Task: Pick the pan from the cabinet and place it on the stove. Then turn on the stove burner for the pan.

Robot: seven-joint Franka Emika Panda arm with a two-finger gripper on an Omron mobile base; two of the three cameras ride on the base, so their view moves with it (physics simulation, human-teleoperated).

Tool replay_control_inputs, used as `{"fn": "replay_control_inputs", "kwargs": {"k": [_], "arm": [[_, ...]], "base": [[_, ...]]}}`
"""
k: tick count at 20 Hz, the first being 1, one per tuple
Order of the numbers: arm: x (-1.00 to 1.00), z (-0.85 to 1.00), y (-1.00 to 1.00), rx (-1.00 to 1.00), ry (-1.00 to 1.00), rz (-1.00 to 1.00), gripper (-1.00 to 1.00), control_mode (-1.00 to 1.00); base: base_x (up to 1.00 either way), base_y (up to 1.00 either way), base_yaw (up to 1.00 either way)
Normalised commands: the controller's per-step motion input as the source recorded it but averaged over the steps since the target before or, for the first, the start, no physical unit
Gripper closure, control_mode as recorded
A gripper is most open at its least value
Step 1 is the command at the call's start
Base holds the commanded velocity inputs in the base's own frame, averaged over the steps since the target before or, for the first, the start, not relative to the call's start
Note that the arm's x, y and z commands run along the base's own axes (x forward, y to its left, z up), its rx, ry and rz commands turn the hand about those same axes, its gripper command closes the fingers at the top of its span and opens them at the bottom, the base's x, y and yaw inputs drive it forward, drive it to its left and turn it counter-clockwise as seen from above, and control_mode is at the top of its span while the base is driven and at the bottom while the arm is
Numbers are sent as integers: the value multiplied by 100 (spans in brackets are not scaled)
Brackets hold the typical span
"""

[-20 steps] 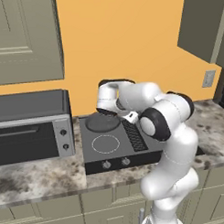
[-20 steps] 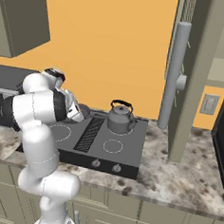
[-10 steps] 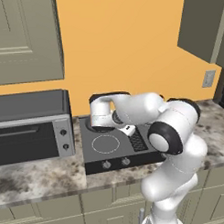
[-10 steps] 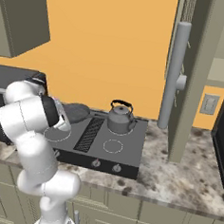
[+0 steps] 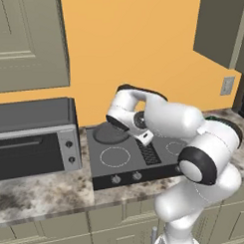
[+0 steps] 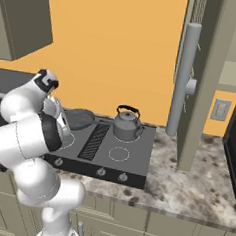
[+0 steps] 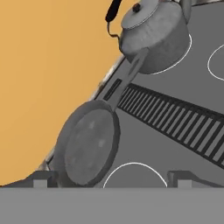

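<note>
Gripper [image 7: 107,177] spread wide, holding nothing, hovering well clear of the frying pan [image 7: 87,146]. Pan resting on the far left burner of the stove [image 7: 175,131], handle reaching toward the kettle [image 7: 153,37].

We see a flat orange wall [image 5: 141,48] behind a speckled brown-grey stone counter [image 6: 185,180], with beige panelled under-counter cabinets [image 5: 73,230] beneath. A boxy grey toaster oven [image 5: 32,137] sits at left, and a beige wall outlet [image 6: 220,110] at right.
</note>
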Motion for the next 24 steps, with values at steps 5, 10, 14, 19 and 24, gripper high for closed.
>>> {"fn": "replay_control_inputs", "kwargs": {"k": [5, 10, 14, 19, 24], "arm": [[-37, 89, 18, 0, 18, -23, -100, -100], [-29, 96, 23, 0, 19, -21, -100, -100], [-15, 100, 29, -3, 23, -19, -100, -100], [-25, 97, 42, 0, 18, -31, -100, -100], [-29, 77, 41, 3, 19, -43, -100, -100]], "base": [[0, 0, 0], [0, 0, 0], [0, 0, 0], [0, 0, 0], [0, 0, 0]]}}
